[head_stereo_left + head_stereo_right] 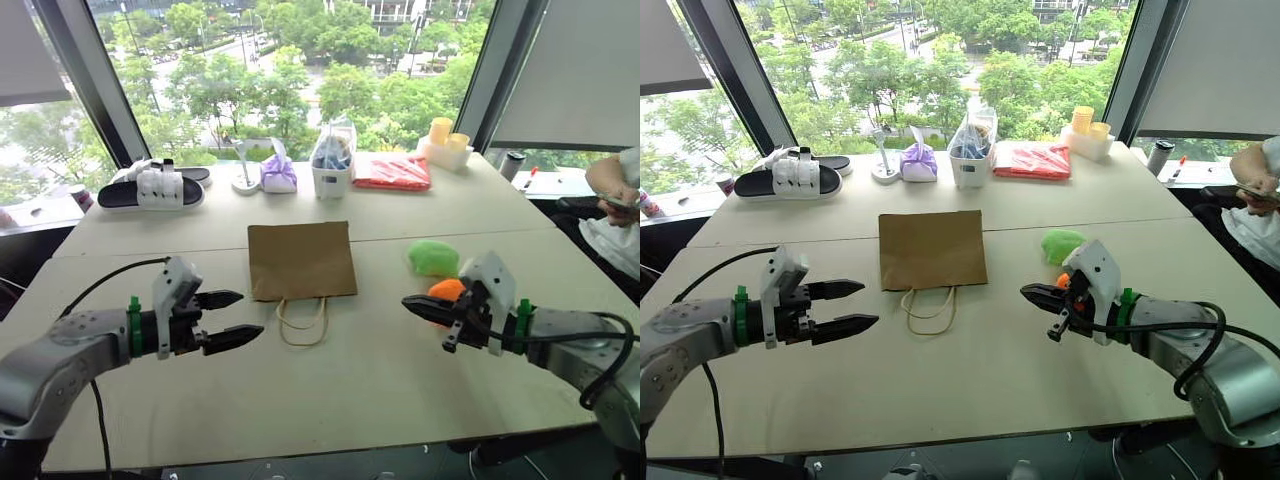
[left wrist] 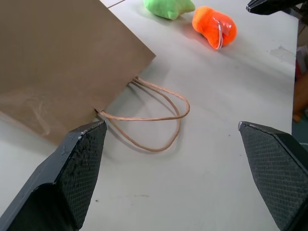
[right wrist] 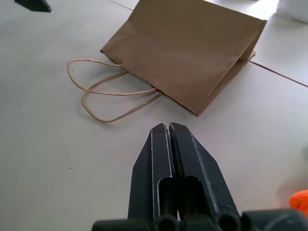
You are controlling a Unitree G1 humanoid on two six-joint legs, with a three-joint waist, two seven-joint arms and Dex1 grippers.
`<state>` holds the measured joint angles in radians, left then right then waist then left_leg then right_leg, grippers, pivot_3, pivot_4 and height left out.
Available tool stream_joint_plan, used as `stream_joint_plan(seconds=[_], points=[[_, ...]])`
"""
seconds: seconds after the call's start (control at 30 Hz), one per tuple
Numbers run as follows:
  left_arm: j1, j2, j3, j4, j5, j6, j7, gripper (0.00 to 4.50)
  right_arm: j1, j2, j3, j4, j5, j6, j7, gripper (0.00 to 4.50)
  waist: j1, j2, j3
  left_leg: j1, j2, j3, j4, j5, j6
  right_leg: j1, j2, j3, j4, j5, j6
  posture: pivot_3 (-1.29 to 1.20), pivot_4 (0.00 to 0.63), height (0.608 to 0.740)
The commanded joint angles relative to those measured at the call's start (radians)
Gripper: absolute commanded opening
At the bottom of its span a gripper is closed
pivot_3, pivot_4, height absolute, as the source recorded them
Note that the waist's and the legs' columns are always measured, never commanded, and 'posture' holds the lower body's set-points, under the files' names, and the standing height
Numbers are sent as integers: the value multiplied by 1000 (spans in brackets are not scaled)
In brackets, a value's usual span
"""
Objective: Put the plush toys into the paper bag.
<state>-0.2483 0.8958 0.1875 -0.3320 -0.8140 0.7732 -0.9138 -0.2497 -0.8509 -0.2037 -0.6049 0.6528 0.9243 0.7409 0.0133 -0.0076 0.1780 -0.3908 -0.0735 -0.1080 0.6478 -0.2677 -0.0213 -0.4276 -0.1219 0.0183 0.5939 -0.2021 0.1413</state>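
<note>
Open table point(image 1: 380, 390) between left hand point(image 1: 232, 318) and right hand point(image 1: 412, 305), blocked only by flat paper bag point(image 1: 301, 259) with handles point(image 1: 301, 322) centrally, orange plush point(image 1: 446, 289) and green plush point(image 1: 433, 257) right, clutter along far edge.

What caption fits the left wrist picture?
Open left gripper faces flat paper bag; green plush and orange plush beyond.

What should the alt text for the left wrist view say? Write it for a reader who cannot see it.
A flat brown paper bag lies on a pale table, its looped handles trailing toward the open left end effector. Beyond the bag lie a green plush toy and an orange plush toy, apart from it.
</note>
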Motion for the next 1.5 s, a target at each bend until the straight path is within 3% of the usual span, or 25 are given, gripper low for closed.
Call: stream_joint_plan(seconds=[0.03, 0.2, 0.33, 0.67, 0.93, 1.27, 1.37, 1.5], points=[[-46, 2, -10, 18, 33, -35, -25, 4474, -49, -21, -29, -12, 41, 6, 9, 0, -2, -1, 0, 0, 0, 0, 0, 0, 0, 0, 0, 0, 0, 0, 0, 0, 150, 740], [-31, 17, -32, -16, 64, -60, -74, 4474, -45, -17, -35, -39, 66, 31, -27, 0, -2, -1, 0, -1, 0, 0, -1, 0, 0, -1, 0, 0, 0, 1, 1, 0, 150, 740], [-46, 31, -113, 50, 238, -233, -130, 4474, -36, -4, -35, -39, 66, 12, -51, 0, -1, -1, 0, 0, 1, 0, -1, 0, 0, -1, 0, 0, 0, 0, 0, 0, 150, 740], [-136, -9, -159, 171, 315, -343, -224, 4474, 1, 8, -23, -59, 52, -19, -102, 0, -3, -1, 1, -1, 1, 0, -1, 0, 0, -1, 0, 0, 0, 2, 3, 0, 150, 740], [-218, -98, -286, 368, 594, -871, -279, 4474, 35, 17, -19, -97, 56, -27, -145, 0, 3, -2, 1, -1, 0, 1, 0, 0, 0, -1, -1, 0, 0, 2, 3, 0, 150, 740], [-462, -317, -428, 828, 773, -1265, -289, 4474, 44, 28, 1, -134, 69, -8, -201, 0, 0, -2, 1, -1, -2, 0, 2, 0, 0, 0, -1, 0, 0, 2, 4, 0, 150, 740], [-505, -341, -438, 917, 788, -1318, -296, 3687, 52, 30, -6, -147, 74, 0, -217, 0, -5, -2, 1, -1, -2, 1, 1, -1, 0, -1, -1, 0, 1, 2, 4, 0, 150, 740], [-548, -352, -434, 991, 780, -1352, -319, 1641, 65, 38, -13, -161, 75, 2, -244, 0, -2, -2, 1, -1, -1, 0, 1, -1, 0, -1, 0, 0, 1, 2, 4, 0, 150, 740]])
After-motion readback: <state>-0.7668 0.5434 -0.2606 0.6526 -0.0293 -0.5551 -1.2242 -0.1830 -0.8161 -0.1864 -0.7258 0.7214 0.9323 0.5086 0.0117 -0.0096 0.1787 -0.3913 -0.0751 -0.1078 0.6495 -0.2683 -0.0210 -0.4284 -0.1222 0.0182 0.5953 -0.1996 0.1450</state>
